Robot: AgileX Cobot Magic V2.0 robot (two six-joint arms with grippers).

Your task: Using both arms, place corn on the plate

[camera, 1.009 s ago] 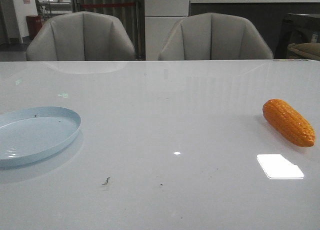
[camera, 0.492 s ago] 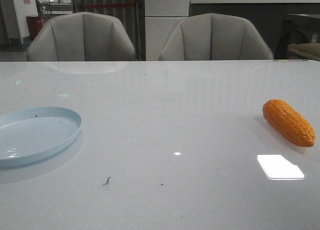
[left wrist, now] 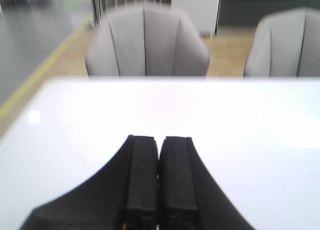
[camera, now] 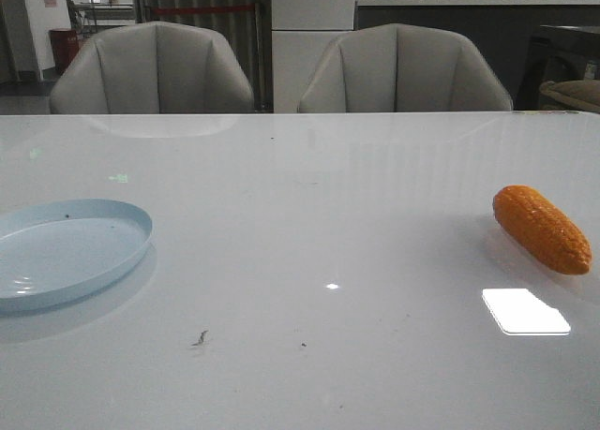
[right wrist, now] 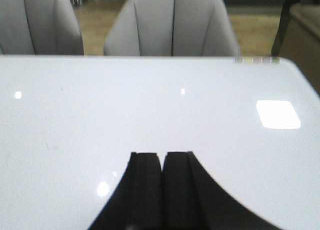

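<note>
The orange corn (camera: 542,229) lies on the white table at the far right, one end toward the front right. The pale blue plate (camera: 66,252) sits at the left edge of the table, partly cut off by the frame. Neither gripper shows in the front view. In the left wrist view my left gripper (left wrist: 159,140) is shut and empty over bare white table. In the right wrist view my right gripper (right wrist: 163,156) is shut and empty over bare table. Neither wrist view shows the corn or the plate.
Two grey chairs (camera: 155,69) (camera: 403,69) stand behind the table's far edge. A bright light reflection (camera: 525,311) lies on the table in front of the corn. Small dark specks (camera: 200,337) mark the table's front middle.
</note>
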